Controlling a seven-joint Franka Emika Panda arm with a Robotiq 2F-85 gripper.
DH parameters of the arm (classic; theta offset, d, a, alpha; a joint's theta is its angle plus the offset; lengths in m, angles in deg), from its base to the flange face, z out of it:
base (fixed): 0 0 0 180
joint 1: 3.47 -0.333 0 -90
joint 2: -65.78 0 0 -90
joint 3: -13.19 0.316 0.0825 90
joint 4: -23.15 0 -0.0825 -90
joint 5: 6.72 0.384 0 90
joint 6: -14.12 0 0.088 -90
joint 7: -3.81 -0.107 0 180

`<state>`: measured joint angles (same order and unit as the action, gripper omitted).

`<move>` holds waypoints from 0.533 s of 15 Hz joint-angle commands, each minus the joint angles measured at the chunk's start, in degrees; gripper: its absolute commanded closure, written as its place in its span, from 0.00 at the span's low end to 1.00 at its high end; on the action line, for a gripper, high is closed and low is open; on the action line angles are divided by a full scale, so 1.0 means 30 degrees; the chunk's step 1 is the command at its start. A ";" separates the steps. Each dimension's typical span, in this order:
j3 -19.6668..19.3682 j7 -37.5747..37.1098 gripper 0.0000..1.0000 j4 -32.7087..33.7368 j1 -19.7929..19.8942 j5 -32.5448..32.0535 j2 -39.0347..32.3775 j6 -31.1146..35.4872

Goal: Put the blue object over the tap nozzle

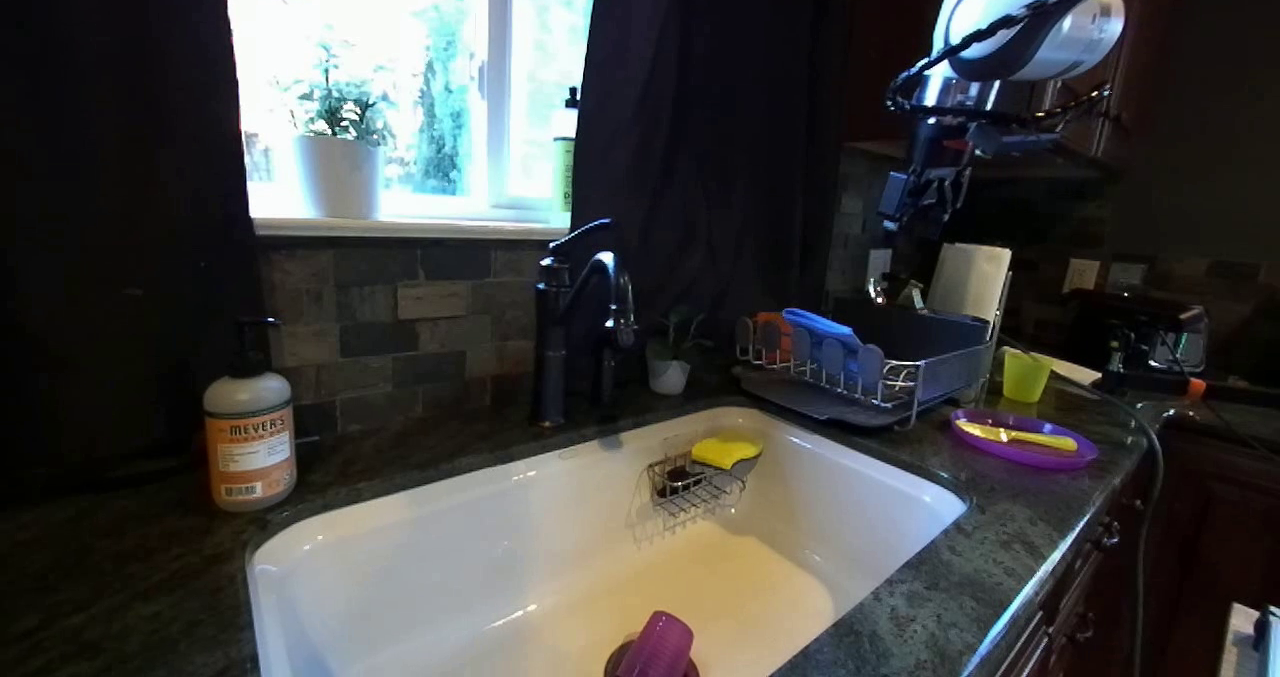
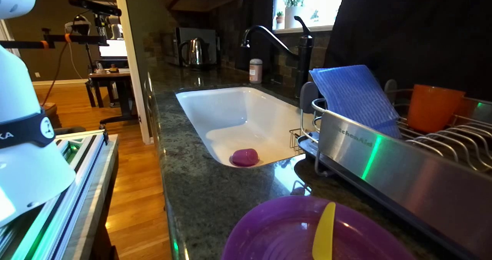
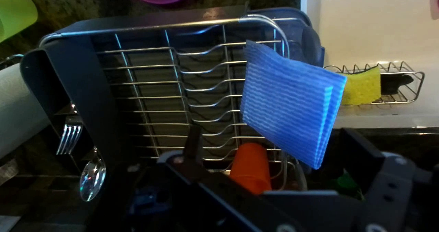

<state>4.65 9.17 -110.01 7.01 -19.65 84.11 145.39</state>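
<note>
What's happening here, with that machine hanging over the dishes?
A robot arm is at work by the kitchen sink. Its gripper hangs open above the dish rack, holding nothing. Below it, a folded blue cloth sits at the end of the rack nearest the sink. The job is to put that cloth over the dark tap, which hasn't been done yet. Picking up the cloth is probably next.
</note>
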 commanded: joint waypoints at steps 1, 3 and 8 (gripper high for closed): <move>0.0190 -0.0476 0.00 0.1083 -0.0312 0.0171 -0.2443 0.0737; 0.0746 -0.2203 0.00 0.1368 -0.0302 -0.0468 -0.3417 0.0904; 0.0677 -0.2026 0.00 0.1341 -0.0496 -0.0084 -0.3584 0.0722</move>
<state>7.03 3.06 -106.11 5.87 -19.90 73.35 147.74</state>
